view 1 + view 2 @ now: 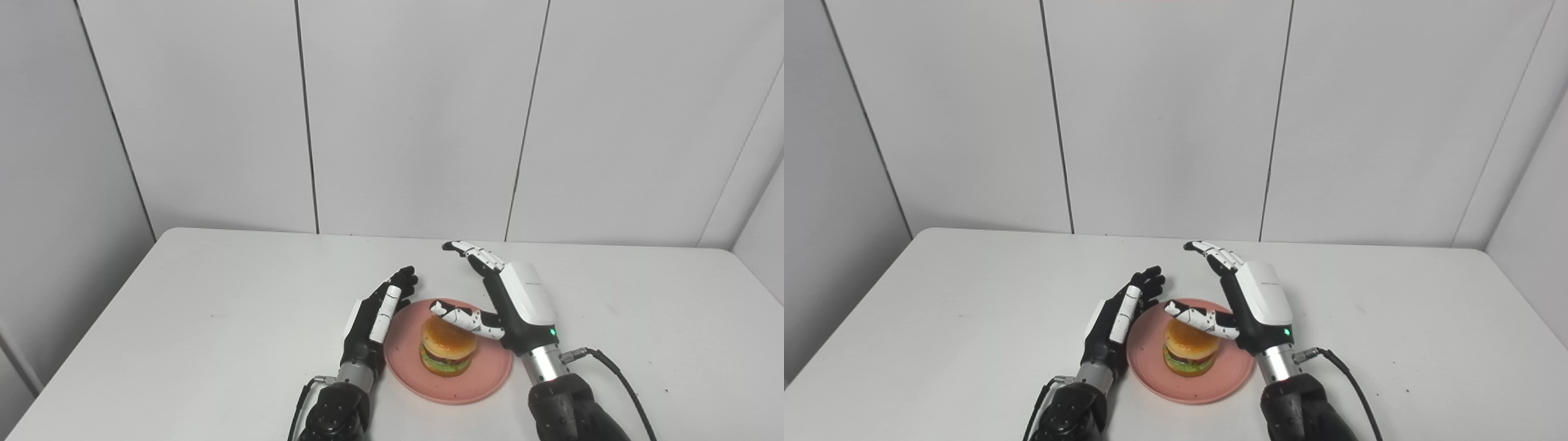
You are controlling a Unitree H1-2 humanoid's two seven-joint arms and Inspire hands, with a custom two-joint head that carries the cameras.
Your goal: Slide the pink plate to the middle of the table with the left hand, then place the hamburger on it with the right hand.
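Observation:
The pink plate (489,373) lies near the middle of the white table, close to the front edge. The hamburger (448,351) stands upright on the plate, with a tan bun and green lettuce. My left hand (380,312) is open, fingers straight, its edge against the plate's left rim. My right hand (514,300) is open just right of the hamburger, raised, with the thumb over the bun's top and the fingers stretched toward the far side. It holds nothing. Both also show in the right eye view: left hand (1124,309), right hand (1255,300).
The white table (214,318) runs to grey wall panels behind and at both sides. A black cable (618,376) trails from my right wrist over the table to the front right.

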